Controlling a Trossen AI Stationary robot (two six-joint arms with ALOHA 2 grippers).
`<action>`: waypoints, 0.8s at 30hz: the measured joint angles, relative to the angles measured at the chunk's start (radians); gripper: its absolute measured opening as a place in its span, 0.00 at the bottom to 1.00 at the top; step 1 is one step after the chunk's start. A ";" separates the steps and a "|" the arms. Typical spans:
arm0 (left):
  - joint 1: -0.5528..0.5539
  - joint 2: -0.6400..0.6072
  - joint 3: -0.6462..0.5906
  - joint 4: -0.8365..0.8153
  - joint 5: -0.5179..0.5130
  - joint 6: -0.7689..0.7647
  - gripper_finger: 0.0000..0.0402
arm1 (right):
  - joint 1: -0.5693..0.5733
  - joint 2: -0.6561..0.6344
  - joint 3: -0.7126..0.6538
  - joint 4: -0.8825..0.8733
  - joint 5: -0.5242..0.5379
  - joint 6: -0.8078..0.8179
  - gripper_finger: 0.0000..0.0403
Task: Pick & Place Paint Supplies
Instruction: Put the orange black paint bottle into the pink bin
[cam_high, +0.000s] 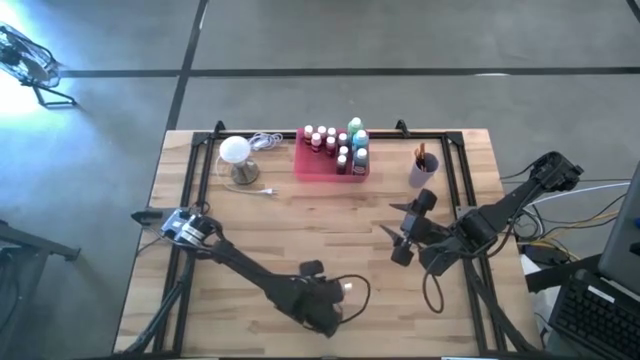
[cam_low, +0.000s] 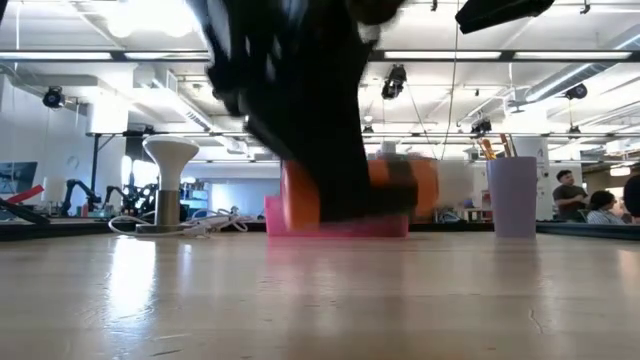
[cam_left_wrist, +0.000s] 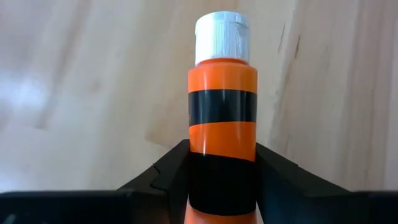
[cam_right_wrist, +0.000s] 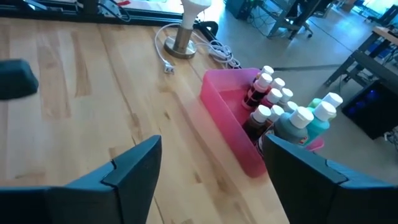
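The wooden tabletop (cam_high: 330, 215) carries everything, with the supplies gathered along its far edge so the near half is free for the arms to work. At the far middle sits the pink tray (cam_high: 318, 168), which serves as the collecting place: small white-capped bottles (cam_high: 322, 140) stand packed upright in it, and two taller green and blue bottles (cam_high: 357, 145) stand at its right end, just inside the wall. To its left stands the white globe lamp (cam_high: 235, 152) with its cord trailing toward the tray; it plays no part in the job. To the tray's right a lilac cup (cam_high: 423, 170) holds thin brushes (cam_high: 422, 153) upright, handles up.

The left arm reaches across the near middle, and its left pincer (cam_left_wrist: 222, 186) is clamped on the lower body of an orange bottle (cam_left_wrist: 222, 118), the white cap pointing away from the wrist. The grip on the body leaves the cap free, likely so the bottle can be stood up in the tray.

The right pincer (cam_right_wrist: 208, 168) hovers near right with its jaws wide and nothing between them, facing the tray
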 joint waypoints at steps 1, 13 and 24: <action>-0.003 -0.008 -0.003 -0.002 -0.023 0.006 0.37 | 0.000 0.002 0.000 -0.001 0.000 0.006 0.68; -0.011 -0.295 -0.413 0.217 -0.278 0.021 0.37 | 0.001 0.041 -0.095 0.083 -0.008 0.105 0.75; 0.045 -0.641 -1.047 1.280 -0.305 0.357 0.37 | -0.004 0.133 -0.282 0.736 -0.007 -0.147 0.78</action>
